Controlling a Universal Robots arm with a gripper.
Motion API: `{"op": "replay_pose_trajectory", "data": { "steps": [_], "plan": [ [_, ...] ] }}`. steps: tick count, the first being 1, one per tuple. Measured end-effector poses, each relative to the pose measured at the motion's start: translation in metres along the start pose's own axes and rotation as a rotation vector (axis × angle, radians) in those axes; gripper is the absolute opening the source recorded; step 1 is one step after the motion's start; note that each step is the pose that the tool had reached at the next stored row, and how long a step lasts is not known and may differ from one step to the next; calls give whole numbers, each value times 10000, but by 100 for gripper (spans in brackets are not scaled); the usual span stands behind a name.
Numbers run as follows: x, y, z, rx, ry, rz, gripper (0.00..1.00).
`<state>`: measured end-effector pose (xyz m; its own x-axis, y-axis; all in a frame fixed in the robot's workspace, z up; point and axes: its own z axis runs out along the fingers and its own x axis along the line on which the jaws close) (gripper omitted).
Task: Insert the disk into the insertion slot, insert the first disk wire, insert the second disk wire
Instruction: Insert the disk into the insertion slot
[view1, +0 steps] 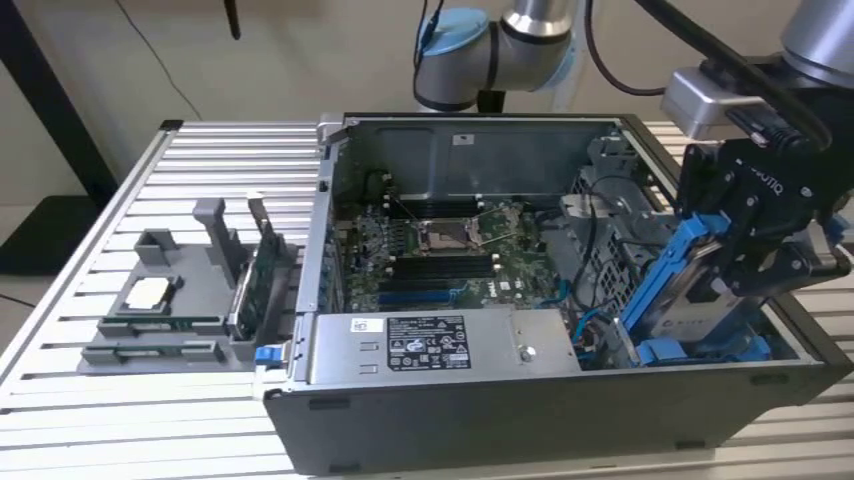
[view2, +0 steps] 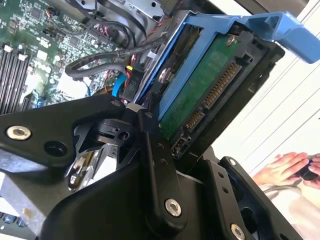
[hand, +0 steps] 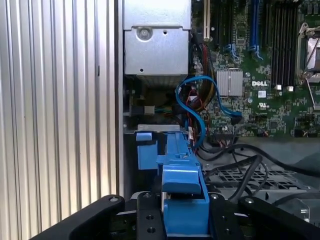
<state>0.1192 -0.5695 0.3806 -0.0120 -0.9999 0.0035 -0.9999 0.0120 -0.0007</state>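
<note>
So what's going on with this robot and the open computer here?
A robot arm's end effector is shut on the disk in its blue carrier, holding it tilted over the insertion slot at the exterior view's right of the open computer case. The disk isn't seated yet, and its connector is bare.

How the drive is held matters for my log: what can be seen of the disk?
The disk is a flat silver-grey drive with a pale label, framed by a bright blue plastic carrier. The second wrist view shows its green circuit-board underside and connector. The gripper clamps it, steeply tilted, its lower end inside the case at the exterior view's right.
</note>
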Motion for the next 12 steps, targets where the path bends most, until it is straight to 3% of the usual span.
{"op": "replay_pose_trajectory", "data": {
  "steps": [5,12],
  "plan": [
    [0,0,68,0,1,0,33],
    [0,0,73,0,0,1,33]
  ]
}}
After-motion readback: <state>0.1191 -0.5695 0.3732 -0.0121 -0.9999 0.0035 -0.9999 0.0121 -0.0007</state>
